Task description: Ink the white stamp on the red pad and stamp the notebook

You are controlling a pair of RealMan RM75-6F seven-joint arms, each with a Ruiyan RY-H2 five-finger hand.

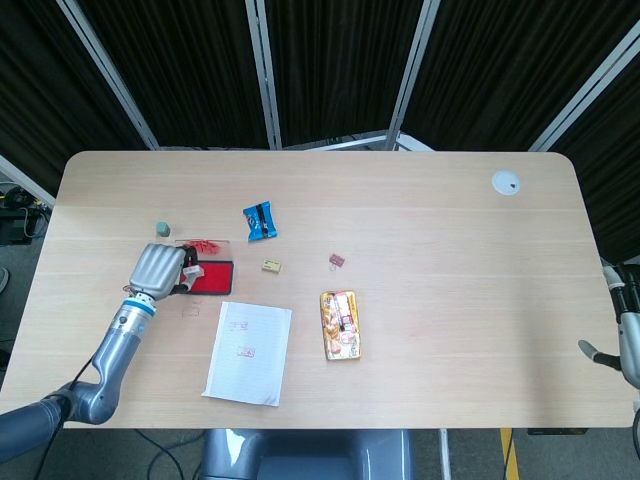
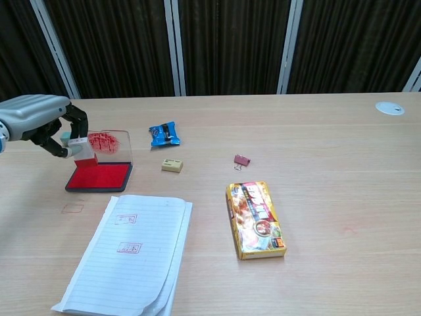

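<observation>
**White stamp held above the red ink pad**

Red ink fills the open pad (image 2: pixel 97 176), which lies at the left of the wooden table (image 2: pixel 329 131) with its clear lid (image 2: pixel 102 145) raised behind it. The white stamp (image 2: pixel 81 150), red at its base, is pinched between the thumb and fingers of the left hand (image 2: pixel 41 118) and is held just above the far left part of the pad; whether it touches the ink cannot be told. The notebook (image 2: pixel 131 253) lies open near the pad, toward the front edge, and two red imprints are seen on its page. A faint red mark (image 2: pixel 72 208) is seen on the table just left of the notebook. The right hand (image 1: pixel 625 340) is shown only partly at the right edge of the head view, and its state cannot be told.
</observation>
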